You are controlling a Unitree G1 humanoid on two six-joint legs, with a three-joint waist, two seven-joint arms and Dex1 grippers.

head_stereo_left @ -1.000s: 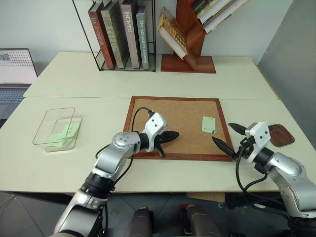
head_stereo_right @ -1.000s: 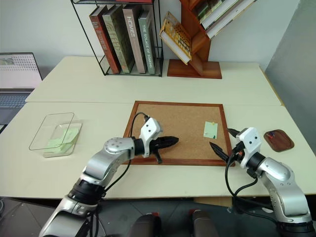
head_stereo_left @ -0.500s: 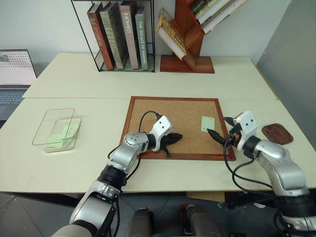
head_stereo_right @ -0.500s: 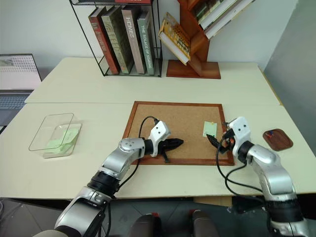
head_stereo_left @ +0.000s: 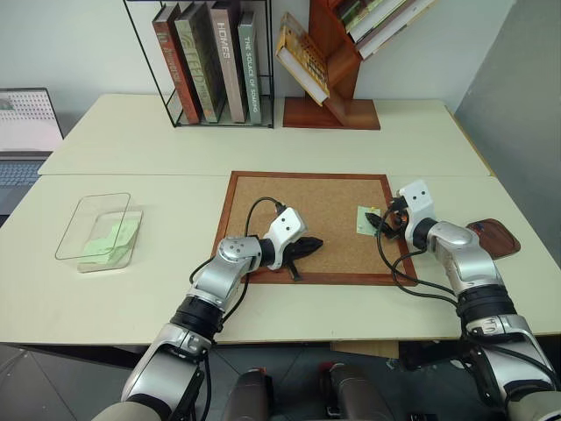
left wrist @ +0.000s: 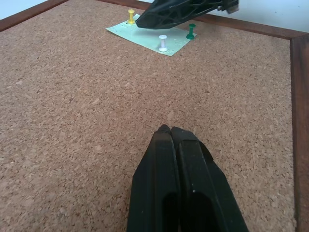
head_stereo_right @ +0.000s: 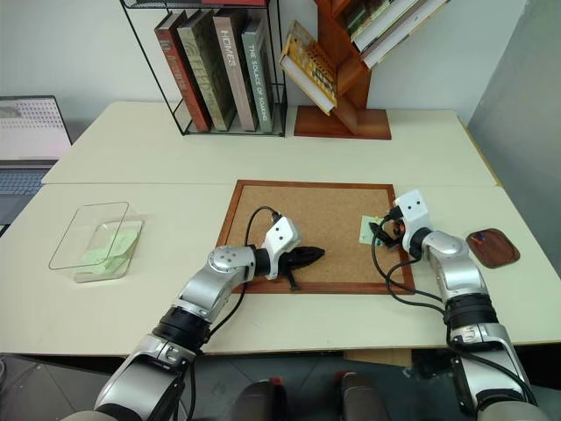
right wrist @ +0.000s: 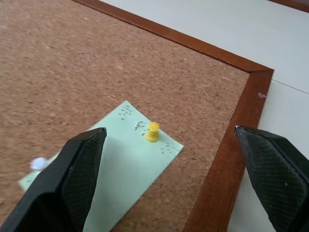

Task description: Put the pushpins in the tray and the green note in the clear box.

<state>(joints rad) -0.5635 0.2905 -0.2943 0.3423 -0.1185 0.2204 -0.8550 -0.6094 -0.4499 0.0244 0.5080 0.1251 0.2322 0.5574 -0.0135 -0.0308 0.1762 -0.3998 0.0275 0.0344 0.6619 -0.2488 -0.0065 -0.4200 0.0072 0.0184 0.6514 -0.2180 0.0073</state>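
Note:
The green note (head_stereo_left: 365,219) lies pinned near the right edge of the corkboard (head_stereo_left: 307,197). Pushpins stand in it: a yellow one (right wrist: 152,131), a white one (left wrist: 163,43) and a green one (left wrist: 191,32). My right gripper (right wrist: 170,131) hovers open over the note, its fingers (right wrist: 72,179) on either side of the yellow pin, not touching it. My left gripper (left wrist: 166,129) is shut and empty, low over the middle of the corkboard. The tray (head_stereo_left: 500,244) sits on the table right of the board. The clear box (head_stereo_left: 74,219) at far left holds pale green paper slips (head_stereo_left: 112,237).
A wire rack of books (head_stereo_left: 210,61) and a wooden slanted bookshelf (head_stereo_left: 333,61) stand at the back of the table. A laptop (head_stereo_left: 26,132) sits at the far left. Bare tabletop lies between the clear box and the corkboard.
My right gripper has moved forward and inward, from the board's front right corner to over the green note. The left gripper has stayed shut in about the same place.

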